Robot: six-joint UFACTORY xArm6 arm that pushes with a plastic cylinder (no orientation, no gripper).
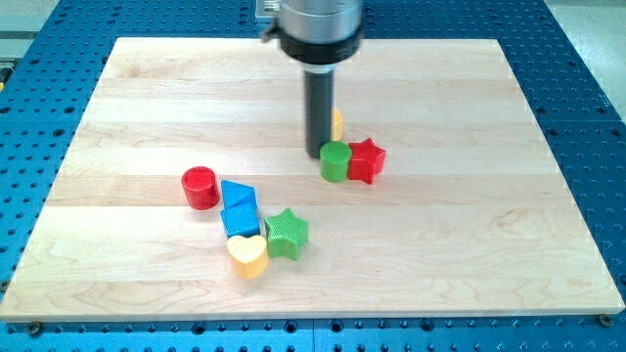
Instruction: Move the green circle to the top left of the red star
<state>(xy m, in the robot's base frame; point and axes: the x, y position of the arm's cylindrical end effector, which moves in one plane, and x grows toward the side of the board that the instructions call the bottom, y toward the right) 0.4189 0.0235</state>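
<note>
Our tip sits just above the green circle at its upper left edge, touching or nearly so; no jaws here, just a bare rod holding nothing. Green circle touches the red star on the star's left side. A yellow block peeks out behind the rod, shape unclear. Lower left cluster: red circle, blue triangle, blue cube, green star, yellow heart, all on the wooden board.

The green circle touches the red star on its left; my tip stands just behind the circle.
</note>
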